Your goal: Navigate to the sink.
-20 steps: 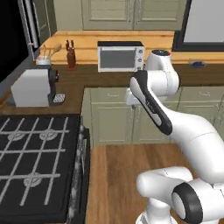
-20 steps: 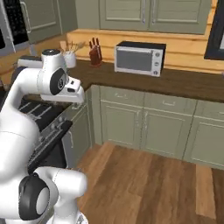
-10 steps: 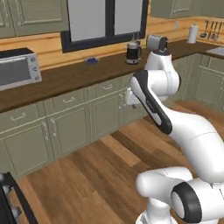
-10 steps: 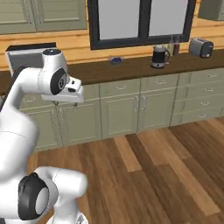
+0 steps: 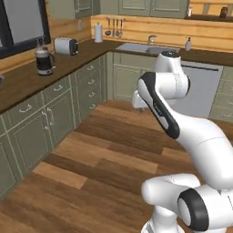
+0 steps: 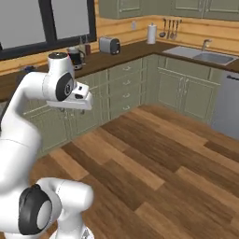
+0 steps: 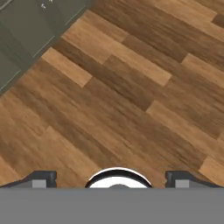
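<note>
Wood plank floor (image 7: pixel 131 87) runs under me, with green lower cabinets (image 5: pixel 54 109) along two walls that meet in a corner. I use the sink (image 5: pixel 146 48) as my landmark: a double basin set in the dark counter (image 5: pixel 77 57) on the far wall, one curved faucet (image 5: pixel 151 39) just behind it. From the right base view the sink (image 6: pixel 205 55) sits at the upper right, well apart from the arm. One soap bottle (image 5: pixel 187 44) stands to its right, one paper towel roll (image 5: pixel 98 32) to its left near the corner. Further left along the side counter I count one toaster (image 5: pixel 66 46) and one coffee maker (image 5: pixel 44 59). One dishwasher front (image 5: pixel 199 88) sits below and right of the sink. My gripper (image 7: pixel 111 177) points down at bare floor, two finger tips spread wide, nothing between them.
</note>
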Motion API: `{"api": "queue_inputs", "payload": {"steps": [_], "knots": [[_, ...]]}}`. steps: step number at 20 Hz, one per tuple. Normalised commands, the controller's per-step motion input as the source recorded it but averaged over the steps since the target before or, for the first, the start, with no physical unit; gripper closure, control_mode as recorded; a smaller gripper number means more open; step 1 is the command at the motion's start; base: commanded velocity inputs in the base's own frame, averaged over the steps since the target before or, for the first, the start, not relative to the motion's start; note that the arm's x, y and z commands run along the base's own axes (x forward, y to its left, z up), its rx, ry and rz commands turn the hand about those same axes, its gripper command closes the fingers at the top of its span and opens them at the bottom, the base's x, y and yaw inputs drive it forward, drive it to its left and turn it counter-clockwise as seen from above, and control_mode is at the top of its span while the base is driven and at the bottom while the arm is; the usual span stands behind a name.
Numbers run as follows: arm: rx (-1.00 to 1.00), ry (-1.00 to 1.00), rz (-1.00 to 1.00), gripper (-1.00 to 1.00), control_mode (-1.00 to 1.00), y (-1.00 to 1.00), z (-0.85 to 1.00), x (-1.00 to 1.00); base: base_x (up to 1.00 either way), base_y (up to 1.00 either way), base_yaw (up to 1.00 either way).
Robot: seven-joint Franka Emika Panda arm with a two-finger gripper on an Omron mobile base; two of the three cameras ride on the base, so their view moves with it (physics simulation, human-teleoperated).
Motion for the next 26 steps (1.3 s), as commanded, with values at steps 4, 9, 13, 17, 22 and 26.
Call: {"api": "queue_inputs", "payload": {"steps": [4, 9, 13, 17, 22, 26], "knots": [[0.0, 0.0, 0.0, -1.0, 1.0, 0.0, 0.0, 0.0, 0.94, 0.0, -0.61], [0.0, 0.0, 0.0, -1.0, 1.0, 0.0, 0.0, 0.0, 1.0, 0.03, -0.47], [0.0, 0.0, 0.0, -1.0, 1.0, 0.0, 0.0, 0.0, 1.0, 0.38, -0.37], [0.0, 0.0, 0.0, -1.0, 1.0, 0.0, 0.0, 0.0, 1.0, 0.52, -0.38], [0.0, 0.0, 0.0, -1.0, 1.0, 0.0, 0.0, 0.0, 1.0, 0.76, -0.38], [0.0, 0.0, 0.0, -1.0, 1.0, 0.0, 0.0, 0.0, 1.0, 0.74, -0.32]]}}
